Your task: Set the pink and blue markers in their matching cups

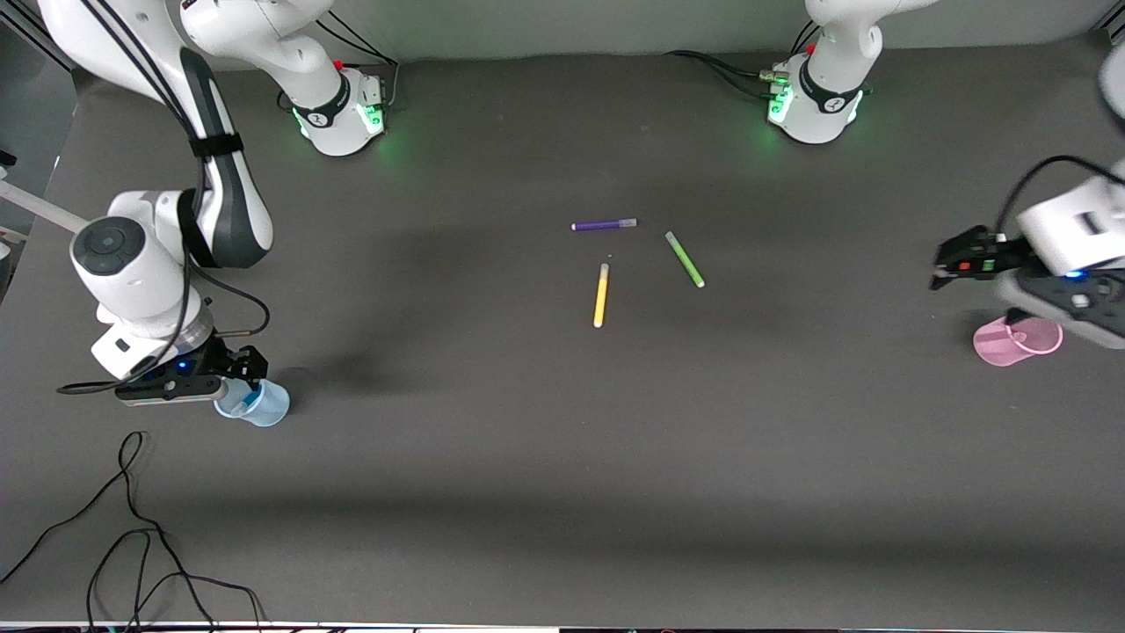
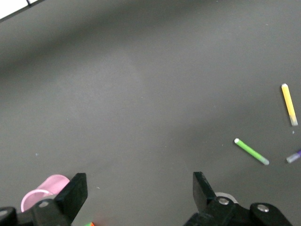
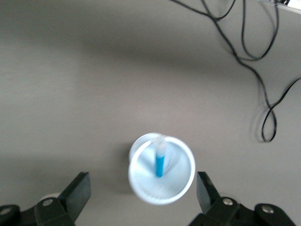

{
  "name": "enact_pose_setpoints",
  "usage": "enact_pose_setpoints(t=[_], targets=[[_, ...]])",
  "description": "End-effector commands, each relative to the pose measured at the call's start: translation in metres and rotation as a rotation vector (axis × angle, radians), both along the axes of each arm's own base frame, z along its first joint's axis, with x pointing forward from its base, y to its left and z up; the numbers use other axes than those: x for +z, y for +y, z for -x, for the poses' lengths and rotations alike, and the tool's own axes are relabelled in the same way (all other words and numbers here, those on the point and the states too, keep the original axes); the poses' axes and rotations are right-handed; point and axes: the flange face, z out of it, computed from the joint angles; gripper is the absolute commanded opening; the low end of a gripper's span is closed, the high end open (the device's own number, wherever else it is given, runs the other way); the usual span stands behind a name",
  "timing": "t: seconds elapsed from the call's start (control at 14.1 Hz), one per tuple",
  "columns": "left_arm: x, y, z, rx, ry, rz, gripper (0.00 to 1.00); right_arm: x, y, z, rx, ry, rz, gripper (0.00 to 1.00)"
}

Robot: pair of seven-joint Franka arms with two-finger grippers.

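Note:
The pale blue cup [image 1: 261,404] stands toward the right arm's end of the table. The blue marker [image 3: 160,164] stands tilted inside the blue cup [image 3: 162,175], its pale end up. My right gripper [image 3: 143,194] hangs open just above this cup, its fingers apart from the marker and the rim; the front view shows the right gripper [image 1: 239,371] there too. The pink cup [image 1: 1018,341] sits toward the left arm's end. My left gripper [image 1: 947,266] is open and empty over the table beside the pink cup [image 2: 43,192]. The pink marker is out of view.
Three loose markers lie mid-table: purple [image 1: 604,225], lime-green [image 1: 685,259] and yellow [image 1: 601,295]. A black cable [image 1: 132,527] loops on the table near the front camera, at the right arm's end.

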Motion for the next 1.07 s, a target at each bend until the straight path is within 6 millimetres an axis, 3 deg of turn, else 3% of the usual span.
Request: enact_pose_setpoints(t=[0.0,0.28,0.57,0.64,0.78,0.85,0.99], targets=[[0.001,-0.041,0.012,0.096,0.006,-0.061,1.00,0.057,0.021,0.007,-0.022,0.052,-0.102,1.00],[0.019,-0.088,0.021,0.246,0.068,-0.101,1.00,0.140,0.040,0.012,-0.010,0.105,-0.171,1.00],[0.028,-0.089,0.028,0.342,0.136,-0.188,1.00,0.203,0.049,0.020,0.009,0.142,-0.178,1.00],[0.021,-0.085,0.032,0.349,0.164,-0.205,1.00,0.218,0.048,0.027,0.006,0.145,-0.182,1.00],[0.015,-0.080,0.039,0.353,0.171,-0.220,1.00,0.251,0.056,0.059,0.015,0.175,-0.233,1.00],[0.012,-0.079,0.039,0.351,0.157,-0.234,1.00,0.259,0.056,0.075,0.014,0.192,-0.240,1.00],[0.008,-0.077,0.044,0.352,0.124,-0.229,1.00,0.252,0.051,0.093,0.014,0.212,-0.241,1.00]])
